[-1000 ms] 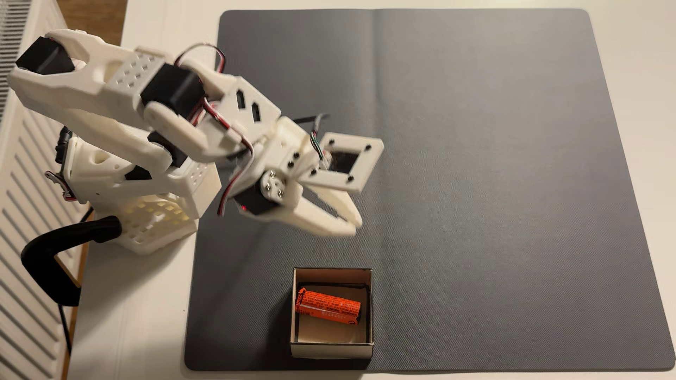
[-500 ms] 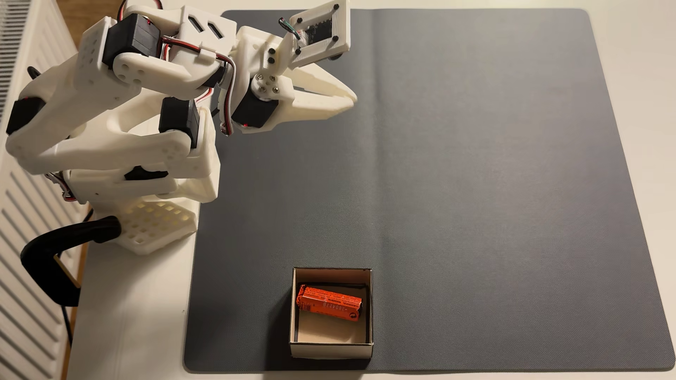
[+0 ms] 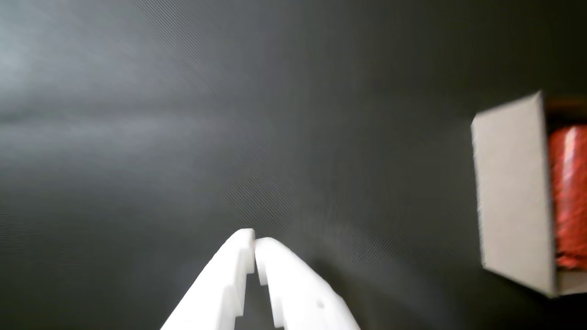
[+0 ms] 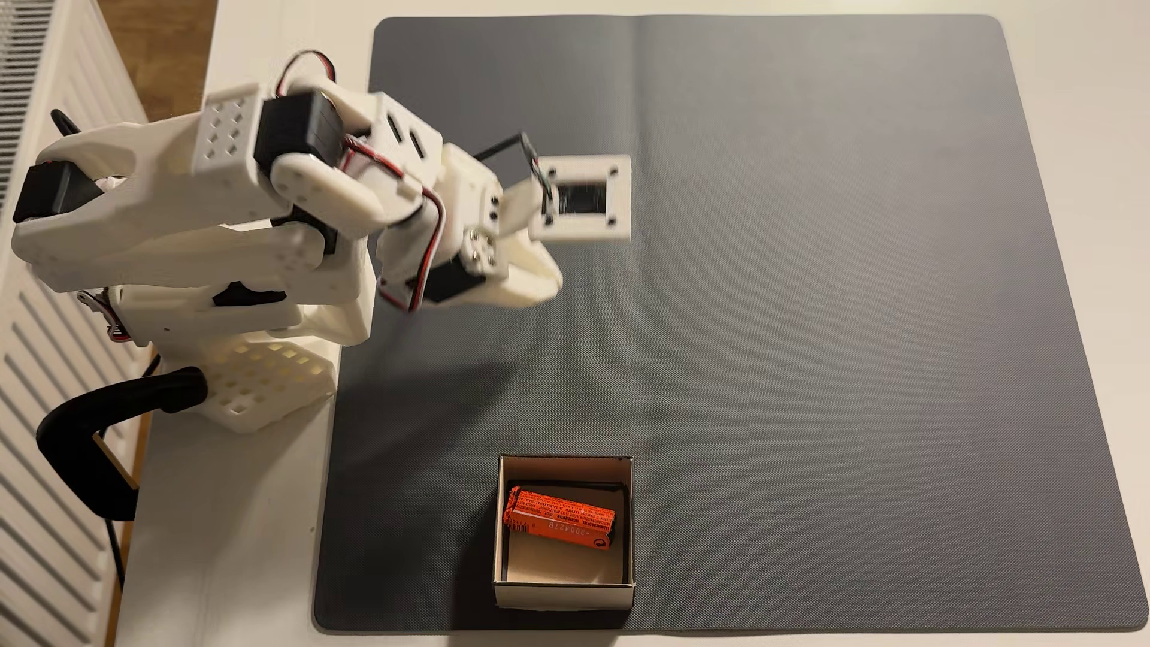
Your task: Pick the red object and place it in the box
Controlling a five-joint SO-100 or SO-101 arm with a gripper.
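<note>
We see the small red-orange printed cylinder (image 4: pixel 562 518) lying inside the small square white cardboard box (image 4: pixel 564 595), its long axis running left to right across the beige floor in the fixed view. Our white plastic two-finger gripper (image 3: pixel 254 240), fingertips pressed together and empty, hangs over the dark grey mat (image 4: pixel 840 311), well apart from the box. Nothing lies between them; placement looks finished.

white tabletop (image 4: pixel 236 535) under a creased dark grey mat (image 4: pixel 809 348) — white slatted radiator (image 4: pixel 37 398) at left, brown wood floor (image 4: pixel 162 56)
</note>
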